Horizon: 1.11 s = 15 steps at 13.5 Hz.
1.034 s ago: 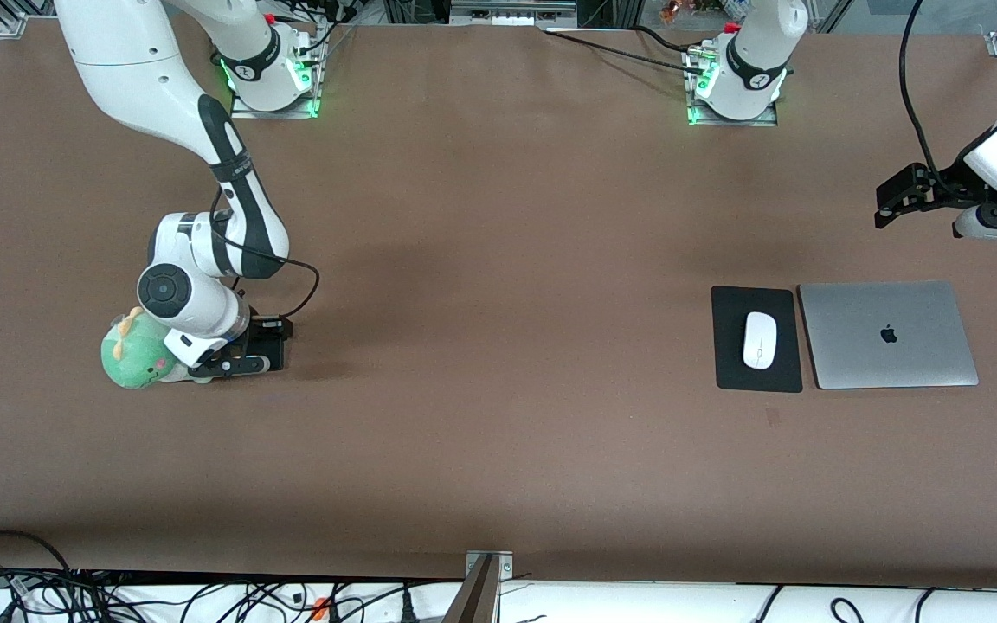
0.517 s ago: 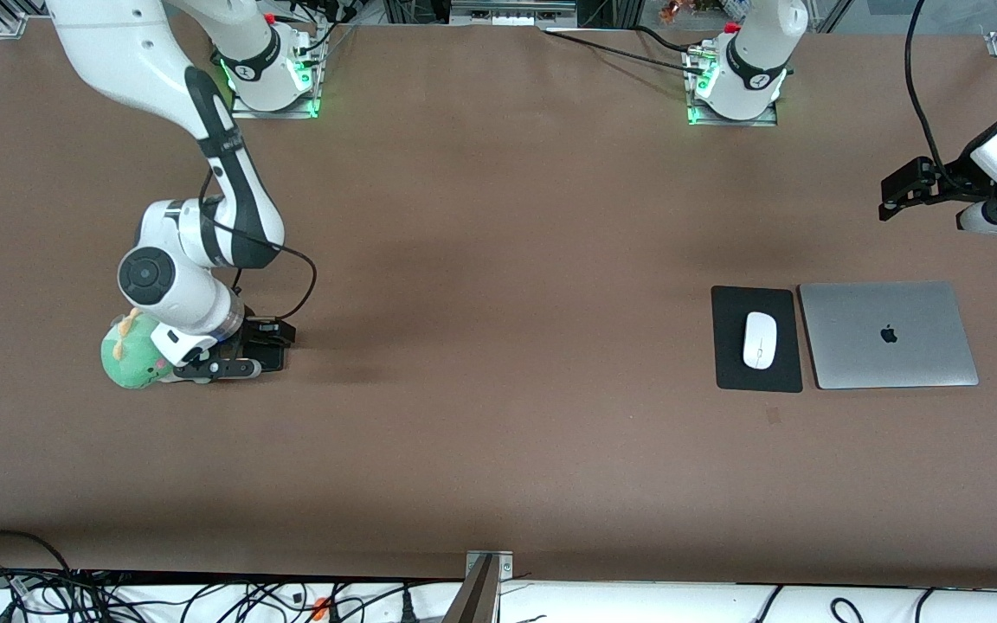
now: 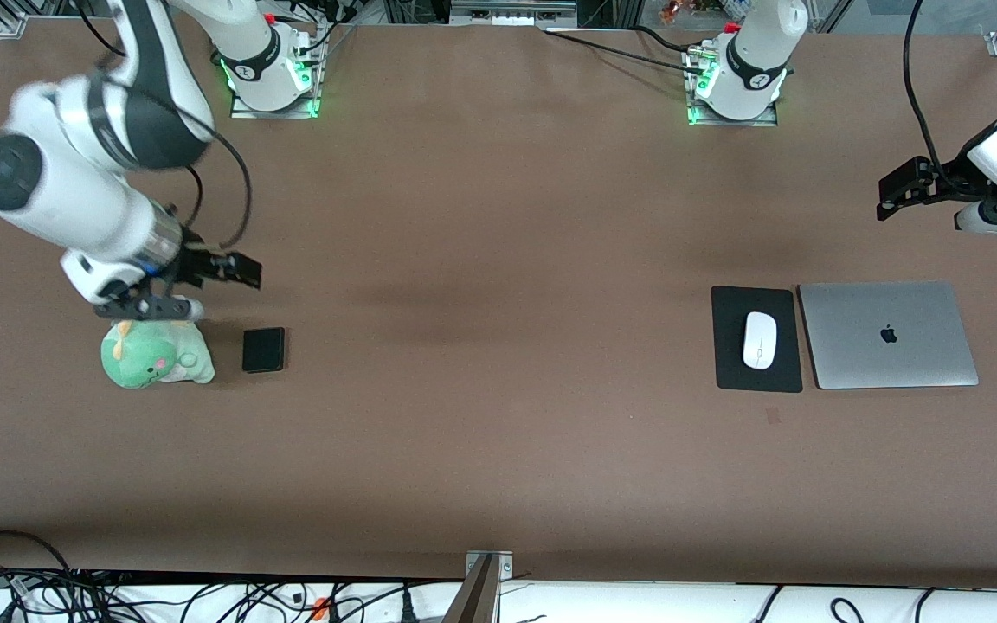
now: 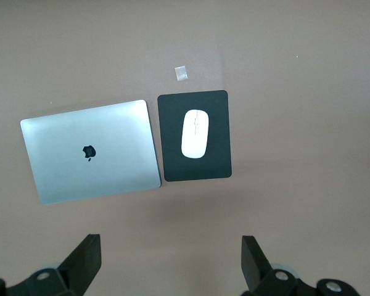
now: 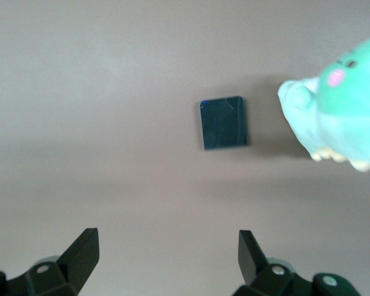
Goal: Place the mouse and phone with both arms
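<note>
the right gripper [image 3: 204, 285] hangs wide and empty above the table, near the phone [image 3: 263, 350], which lies flat beside a green plush toy [image 3: 152, 355]. the left gripper [image 3: 901, 192] waits, wide and empty, above the table near a laptop [image 3: 888, 334]; the mouse [image 3: 758, 339] rests on a mouse pad [image 3: 734, 363]. risk: a low retreat sweep by the right gripper could nudge the toy against the phone.

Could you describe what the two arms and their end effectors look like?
Both arms are glossy white with black joint bands and trailing black cables. The right end effector and left end effector are black, with two flat fingers. Green lights glow at both bases.
</note>
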Each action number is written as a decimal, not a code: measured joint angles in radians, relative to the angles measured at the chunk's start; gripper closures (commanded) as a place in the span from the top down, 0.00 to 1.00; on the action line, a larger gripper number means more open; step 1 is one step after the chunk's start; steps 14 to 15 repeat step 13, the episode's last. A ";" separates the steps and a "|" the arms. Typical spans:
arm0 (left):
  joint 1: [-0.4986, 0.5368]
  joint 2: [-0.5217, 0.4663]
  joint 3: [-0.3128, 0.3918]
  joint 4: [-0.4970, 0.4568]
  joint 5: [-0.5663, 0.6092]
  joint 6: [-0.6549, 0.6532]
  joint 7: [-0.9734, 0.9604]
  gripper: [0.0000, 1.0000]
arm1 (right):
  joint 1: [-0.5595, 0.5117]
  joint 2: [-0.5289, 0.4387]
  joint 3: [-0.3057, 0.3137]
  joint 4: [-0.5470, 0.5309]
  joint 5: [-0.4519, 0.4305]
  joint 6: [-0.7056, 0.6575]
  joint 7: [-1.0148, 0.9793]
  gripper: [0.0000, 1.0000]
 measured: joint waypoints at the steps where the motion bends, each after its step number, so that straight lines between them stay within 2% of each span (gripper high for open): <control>1: 0.000 0.000 -0.001 0.002 0.000 -0.008 0.000 1.00 | 0.000 -0.058 -0.001 0.005 -0.020 -0.056 0.003 1.00; 3: -0.001 -0.001 -0.003 0.011 0.000 -0.025 0.000 1.00 | -0.001 -0.156 -0.006 0.003 -0.042 -0.149 0.005 1.00; 5: -0.001 -0.001 -0.005 0.017 0.000 -0.034 0.000 1.00 | -0.003 -0.199 -0.011 0.002 -0.061 -0.193 0.005 1.00; 15: -0.016 0.000 -0.010 0.030 0.000 -0.038 -0.001 1.00 | -0.011 -0.189 -0.029 0.048 -0.078 -0.214 0.004 1.00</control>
